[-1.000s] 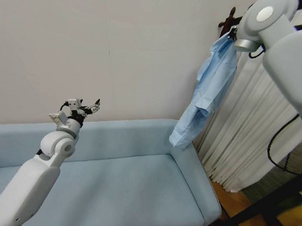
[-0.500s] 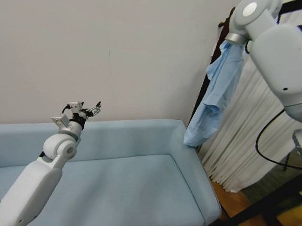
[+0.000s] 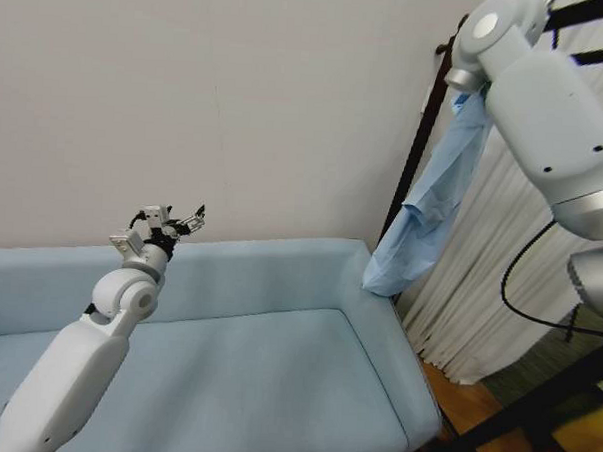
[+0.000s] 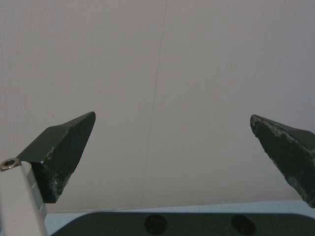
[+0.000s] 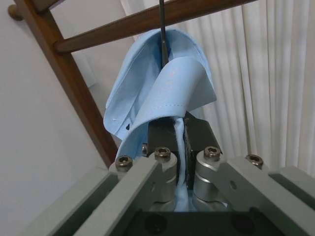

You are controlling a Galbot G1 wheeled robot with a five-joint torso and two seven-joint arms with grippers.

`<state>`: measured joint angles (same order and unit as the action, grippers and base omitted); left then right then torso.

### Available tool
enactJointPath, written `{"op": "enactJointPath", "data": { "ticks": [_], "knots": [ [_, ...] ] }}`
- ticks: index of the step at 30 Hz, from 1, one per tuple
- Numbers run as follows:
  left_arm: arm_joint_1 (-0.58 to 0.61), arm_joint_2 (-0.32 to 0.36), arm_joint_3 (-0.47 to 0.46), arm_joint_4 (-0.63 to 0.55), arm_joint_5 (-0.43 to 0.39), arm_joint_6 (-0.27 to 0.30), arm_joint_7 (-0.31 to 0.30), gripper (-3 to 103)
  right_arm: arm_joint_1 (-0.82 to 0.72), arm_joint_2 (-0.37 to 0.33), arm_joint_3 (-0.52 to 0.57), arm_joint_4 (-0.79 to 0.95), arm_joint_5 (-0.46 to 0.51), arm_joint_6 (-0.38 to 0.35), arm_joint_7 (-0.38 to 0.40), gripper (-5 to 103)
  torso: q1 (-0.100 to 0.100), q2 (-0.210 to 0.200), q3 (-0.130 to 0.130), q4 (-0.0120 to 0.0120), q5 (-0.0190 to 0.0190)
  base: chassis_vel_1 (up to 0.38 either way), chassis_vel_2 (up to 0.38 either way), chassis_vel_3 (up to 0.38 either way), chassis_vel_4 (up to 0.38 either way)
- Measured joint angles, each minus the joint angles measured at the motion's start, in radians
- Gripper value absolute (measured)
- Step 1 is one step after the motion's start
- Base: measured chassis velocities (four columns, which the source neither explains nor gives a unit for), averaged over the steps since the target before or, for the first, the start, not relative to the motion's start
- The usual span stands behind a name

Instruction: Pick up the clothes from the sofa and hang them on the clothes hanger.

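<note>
A light blue shirt [image 3: 438,197] hangs from my raised right arm at the upper right, beside the dark wooden clothes rack [image 3: 417,141]. In the right wrist view my right gripper [image 5: 180,132] is shut on the shirt's collar [image 5: 162,83], just under a wooden rack crossbar [image 5: 147,22]. The shirt's tail dangles over the right end of the pale blue sofa [image 3: 235,373]. My left gripper [image 3: 189,219] is held up over the sofa back at the left, open, with nothing between its fingers [image 4: 64,150].
White curtains [image 3: 510,275] hang behind the rack at the right. A plain wall [image 3: 217,102] rises behind the sofa. Wooden floor [image 3: 464,408] and dark stand legs lie at the lower right.
My right arm has carried the shirt rightward to the rack, so the shirt now hangs closer to the wooden pole. The left arm has barely moved.
</note>
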<state>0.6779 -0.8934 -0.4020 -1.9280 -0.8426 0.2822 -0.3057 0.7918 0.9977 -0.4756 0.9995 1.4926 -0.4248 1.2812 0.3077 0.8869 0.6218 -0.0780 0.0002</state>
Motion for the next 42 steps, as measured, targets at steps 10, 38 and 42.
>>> {"op": "enactJointPath", "data": {
  "ticks": [10, 38, 42],
  "knots": [
    [0.013, 0.005, 0.0, -0.001, 0.002, -0.004, 0.003, 100, -0.035, 0.014, 0.027, -0.052, -0.074, -0.001, -0.041, 2, 0.0, 0.0, 0.0, 0.0003, -0.0003, 0.0, 0.0, 0.0, 0.0],
    [0.032, -0.005, -0.001, -0.014, 0.009, -0.01, 0.015, 100, -0.035, 0.028, 0.035, -0.12, -0.168, 0.0, -0.161, 2, 0.0, 0.0, 0.0, 0.0, 0.0, 0.0, 0.0, 0.0, 0.0],
    [0.038, -0.005, -0.005, -0.014, 0.01, -0.013, 0.016, 100, -0.025, 0.061, 0.036, -0.157, -0.186, -0.001, -0.19, 2, 0.0, 0.0, 0.0, 0.0002, -0.0002, 0.0, 0.0, 0.0, 0.0]
  ]
}}
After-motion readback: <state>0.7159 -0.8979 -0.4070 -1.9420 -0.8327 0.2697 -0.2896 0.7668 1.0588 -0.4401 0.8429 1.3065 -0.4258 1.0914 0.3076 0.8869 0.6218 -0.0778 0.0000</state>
